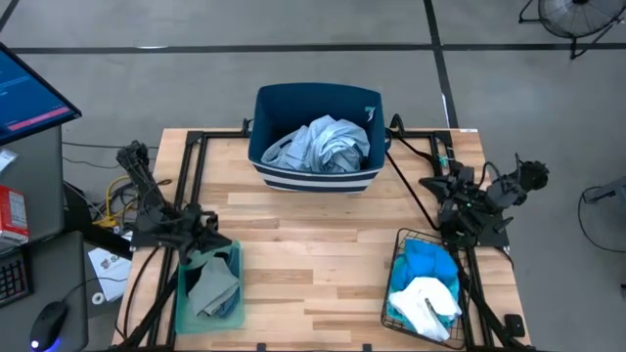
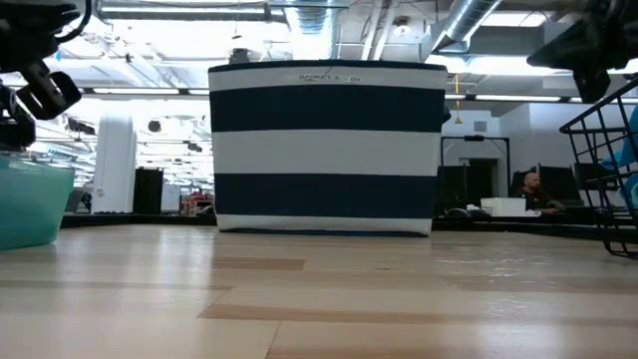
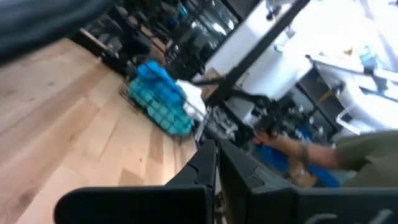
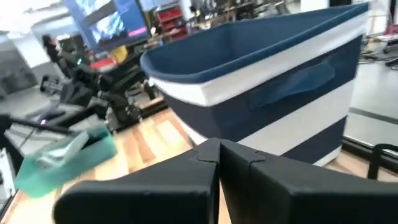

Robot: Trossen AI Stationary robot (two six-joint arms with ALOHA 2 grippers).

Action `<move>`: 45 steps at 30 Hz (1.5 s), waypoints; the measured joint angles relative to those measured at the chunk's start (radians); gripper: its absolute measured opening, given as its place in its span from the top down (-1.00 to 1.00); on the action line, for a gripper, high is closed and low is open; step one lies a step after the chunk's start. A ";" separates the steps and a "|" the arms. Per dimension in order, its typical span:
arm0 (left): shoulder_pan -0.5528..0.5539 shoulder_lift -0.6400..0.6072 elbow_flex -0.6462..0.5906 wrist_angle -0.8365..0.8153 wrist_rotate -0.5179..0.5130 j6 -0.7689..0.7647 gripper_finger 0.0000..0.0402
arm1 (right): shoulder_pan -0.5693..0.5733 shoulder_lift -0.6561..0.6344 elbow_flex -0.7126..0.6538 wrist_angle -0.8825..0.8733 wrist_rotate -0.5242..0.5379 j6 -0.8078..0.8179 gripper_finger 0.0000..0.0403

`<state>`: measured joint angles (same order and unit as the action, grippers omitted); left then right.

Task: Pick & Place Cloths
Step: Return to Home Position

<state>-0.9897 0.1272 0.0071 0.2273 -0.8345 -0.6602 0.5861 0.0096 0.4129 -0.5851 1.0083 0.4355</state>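
Cloths we log: grey-blue cloth in green tray; pale shirt in navy bin; left gripper by that tray, right gripper beside wire basket, jaws clenched, empty.

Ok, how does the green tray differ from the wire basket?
The green tray is solid-walled, by the left gripper, holding grey cloth; the wire basket is open black mesh, by the right gripper, holding blue cloth and white cloth. Both sit on the table.
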 joint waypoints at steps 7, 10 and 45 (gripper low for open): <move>0.000 0.006 0.000 -0.124 0.126 0.046 0.99 | 0.000 0.002 -0.027 -0.026 0.042 0.147 1.00; 0.000 0.018 0.000 -0.134 0.154 0.082 0.99 | 0.000 0.002 -0.027 -0.058 0.034 0.248 1.00; 0.000 0.033 0.000 -0.115 0.155 0.079 0.99 | 0.000 0.002 -0.027 -0.062 0.014 0.299 1.00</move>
<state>-0.9897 0.1597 0.0071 0.1126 -0.6796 -0.5808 0.5858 0.0116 0.3855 -0.6468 1.0222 0.7345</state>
